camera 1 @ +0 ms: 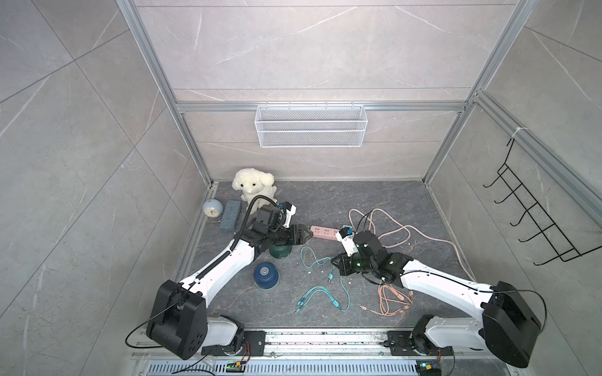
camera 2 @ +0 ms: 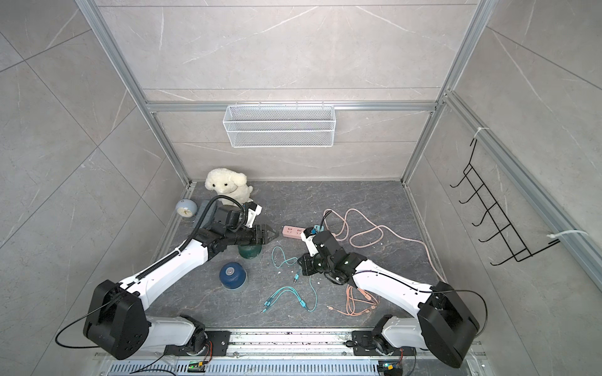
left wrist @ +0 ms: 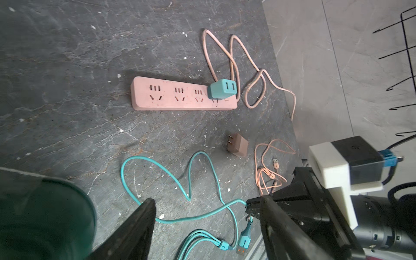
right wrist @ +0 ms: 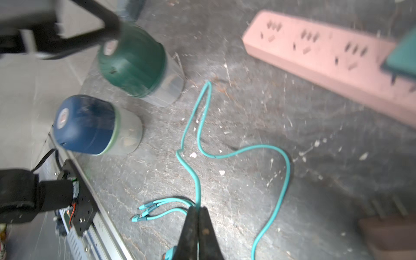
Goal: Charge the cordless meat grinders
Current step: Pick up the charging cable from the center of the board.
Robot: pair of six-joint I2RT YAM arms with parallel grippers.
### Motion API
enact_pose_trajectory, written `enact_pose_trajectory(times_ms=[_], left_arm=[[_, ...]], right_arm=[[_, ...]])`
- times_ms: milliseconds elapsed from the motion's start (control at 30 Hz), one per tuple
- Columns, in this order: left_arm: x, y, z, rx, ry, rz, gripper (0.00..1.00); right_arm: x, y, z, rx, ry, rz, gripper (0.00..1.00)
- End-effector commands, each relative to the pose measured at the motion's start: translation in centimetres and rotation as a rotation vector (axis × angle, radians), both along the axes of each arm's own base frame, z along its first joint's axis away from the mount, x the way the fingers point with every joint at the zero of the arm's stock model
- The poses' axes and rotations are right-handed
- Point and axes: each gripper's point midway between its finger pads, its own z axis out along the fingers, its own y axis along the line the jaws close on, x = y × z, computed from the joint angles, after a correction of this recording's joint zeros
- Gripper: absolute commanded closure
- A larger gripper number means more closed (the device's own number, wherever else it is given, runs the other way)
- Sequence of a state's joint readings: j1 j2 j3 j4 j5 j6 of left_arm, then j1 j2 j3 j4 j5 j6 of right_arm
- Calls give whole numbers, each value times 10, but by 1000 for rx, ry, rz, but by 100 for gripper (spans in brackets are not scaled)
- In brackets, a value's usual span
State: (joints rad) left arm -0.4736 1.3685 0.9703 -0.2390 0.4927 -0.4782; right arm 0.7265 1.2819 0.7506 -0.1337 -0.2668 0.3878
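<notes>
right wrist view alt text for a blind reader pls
The right end effector is shut on a teal cable that loops over a dark stone tabletop. A green grinder and a blue grinder stand nearby, with a pink power strip across from them.

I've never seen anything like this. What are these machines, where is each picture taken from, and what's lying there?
They are two robot arms. Two pictures look down from overhead; the two close-ups are shot from the arms' wrists. On the dark slab stand a green grinder and a blue grinder, plus a pink power strip with a teal charger plugged in, a loose brown charger, a plush dog and a clock. The left end effector hangs open over the green grinder. The right end effector is shut on the teal cable.
</notes>
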Motion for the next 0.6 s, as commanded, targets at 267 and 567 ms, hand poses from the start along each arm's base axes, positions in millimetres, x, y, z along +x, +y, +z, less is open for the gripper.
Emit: enact_pose_trajectory(times_ms=[267, 567], left_arm=[[-31, -58, 28, -91, -67, -406, 32], [-67, -78, 24, -148, -51, -586, 41]], right_arm=[[-19, -1, 43, 7, -129, 333, 100], [-11, -8, 66, 57, -143, 328, 100]])
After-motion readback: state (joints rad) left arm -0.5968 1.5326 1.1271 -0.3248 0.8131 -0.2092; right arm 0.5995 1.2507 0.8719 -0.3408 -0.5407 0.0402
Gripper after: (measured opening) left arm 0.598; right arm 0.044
